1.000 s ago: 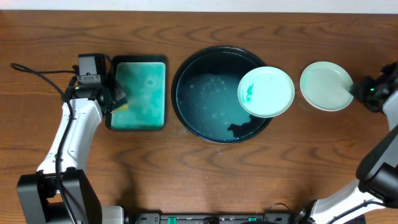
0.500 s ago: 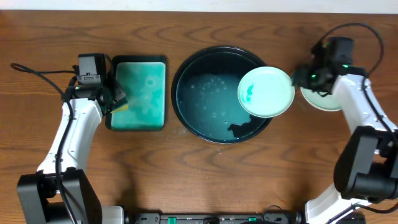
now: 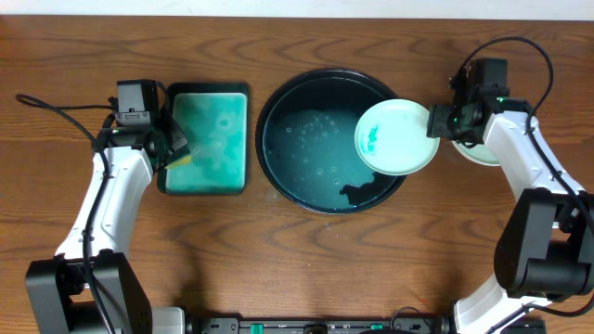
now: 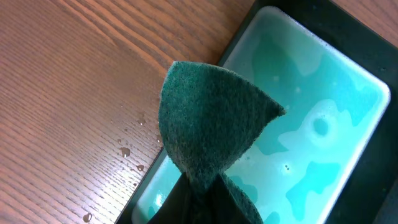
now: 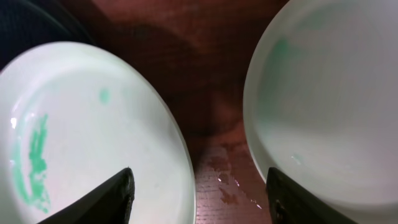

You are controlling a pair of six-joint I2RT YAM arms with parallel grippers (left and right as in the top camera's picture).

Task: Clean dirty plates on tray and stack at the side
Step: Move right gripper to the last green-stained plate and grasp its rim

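The left tool [image 4: 200, 208] pinched a folded green sponge [image 4: 211, 124] above the teal tray [image 4: 311, 124], at the overhead view's left. The right tool [image 5: 199, 186] stood spread over the gap between the smeared plate [image 5: 81, 124], which lay across the black pan's [image 3: 306, 139] right rim, and a cleaner plate [image 5: 329, 112] on the surface [image 3: 278, 260] at right.

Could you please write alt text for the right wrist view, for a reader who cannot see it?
The right gripper, jaws open, hangs over the rim of a white plate smeared with teal-green. A second white plate, cleaner, lies apart from it on the wet dark wooden tabletop.
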